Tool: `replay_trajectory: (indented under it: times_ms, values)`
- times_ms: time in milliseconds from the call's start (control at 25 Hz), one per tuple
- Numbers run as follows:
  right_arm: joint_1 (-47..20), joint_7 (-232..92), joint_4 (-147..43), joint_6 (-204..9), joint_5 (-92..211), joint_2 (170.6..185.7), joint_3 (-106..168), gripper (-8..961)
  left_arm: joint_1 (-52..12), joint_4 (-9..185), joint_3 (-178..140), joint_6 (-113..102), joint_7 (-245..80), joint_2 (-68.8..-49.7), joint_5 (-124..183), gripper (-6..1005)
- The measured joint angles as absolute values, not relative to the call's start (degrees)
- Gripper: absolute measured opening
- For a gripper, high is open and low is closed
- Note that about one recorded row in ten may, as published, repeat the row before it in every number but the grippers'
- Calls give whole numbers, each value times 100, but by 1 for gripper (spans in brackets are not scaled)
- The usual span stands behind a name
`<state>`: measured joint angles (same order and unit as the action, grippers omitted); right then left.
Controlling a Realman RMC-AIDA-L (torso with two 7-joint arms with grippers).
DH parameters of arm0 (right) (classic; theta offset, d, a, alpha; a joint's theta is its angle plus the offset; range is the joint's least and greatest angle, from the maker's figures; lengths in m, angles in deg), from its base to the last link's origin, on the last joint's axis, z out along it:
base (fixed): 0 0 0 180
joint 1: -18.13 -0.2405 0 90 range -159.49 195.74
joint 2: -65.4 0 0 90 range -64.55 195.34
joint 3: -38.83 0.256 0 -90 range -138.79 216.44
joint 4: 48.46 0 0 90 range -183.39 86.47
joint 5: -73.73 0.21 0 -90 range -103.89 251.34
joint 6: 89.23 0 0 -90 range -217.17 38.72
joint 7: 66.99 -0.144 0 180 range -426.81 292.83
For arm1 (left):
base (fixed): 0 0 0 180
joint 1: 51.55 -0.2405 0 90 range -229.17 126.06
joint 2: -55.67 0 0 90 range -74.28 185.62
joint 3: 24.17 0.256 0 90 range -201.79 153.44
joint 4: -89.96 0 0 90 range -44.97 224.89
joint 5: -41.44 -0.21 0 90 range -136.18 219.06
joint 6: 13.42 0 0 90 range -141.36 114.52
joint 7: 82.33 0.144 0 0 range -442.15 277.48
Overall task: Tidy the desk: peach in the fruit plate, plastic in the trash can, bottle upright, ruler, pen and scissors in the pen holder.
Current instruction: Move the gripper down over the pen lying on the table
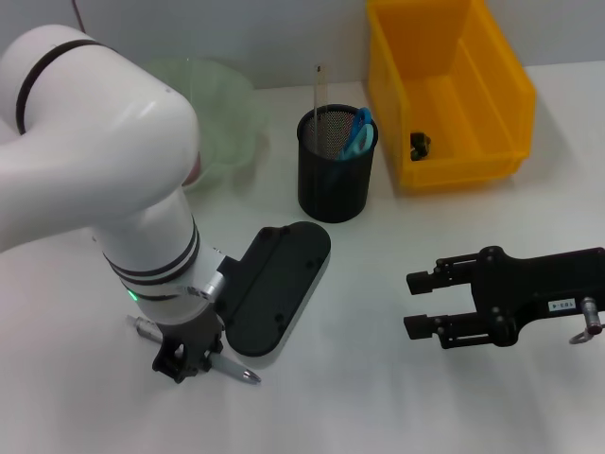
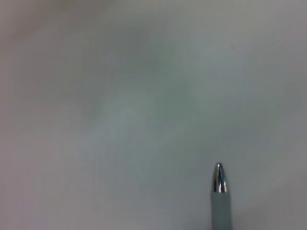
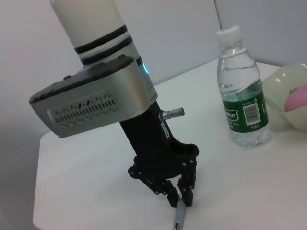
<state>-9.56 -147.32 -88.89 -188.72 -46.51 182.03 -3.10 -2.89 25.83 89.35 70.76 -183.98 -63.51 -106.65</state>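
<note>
Most of the desk is already tidy, as you can see. The pen holder (image 1: 337, 163) has the blue scissors (image 1: 358, 132) and the clear ruler (image 1: 319, 90) standing inside it. A dark piece lies in the yellow trash can (image 1: 444, 85); it is probably the plastic, but I cannot say this for sure. In the right wrist view the bottle (image 3: 242, 88) stands upright, and something pink, most likely the peach (image 3: 297, 98), sits in the pale green fruit plate (image 3: 283, 91).

What remains is the pen (image 1: 232, 367). It lies flat on the white table (image 1: 378, 397), in front of the robot on its left side, well apart from the holder. The left gripper (image 3: 176, 194) is down over the pen, with its fingers drawn nearly together around the barrel, but I cannot tell if they already press it firmly.

The right gripper (image 1: 416, 303) hovers idle over the table on the right side, with its fingers apart and nothing between them.
</note>
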Motion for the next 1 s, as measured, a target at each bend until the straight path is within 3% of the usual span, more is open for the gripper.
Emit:
replay_trajectory:
  times_ms: [640,1000]
  values:
    - [-965,-14732,-8879,-18872,-4643,18218,-310,626,-290,2587,8954,7089,-18504,-6351,-10688,219]
    - [-951,-14732,-8880,-18872,-4641,18220,-309,625,-347,2540,8862,7093,-18430,-6351,-10621,191]
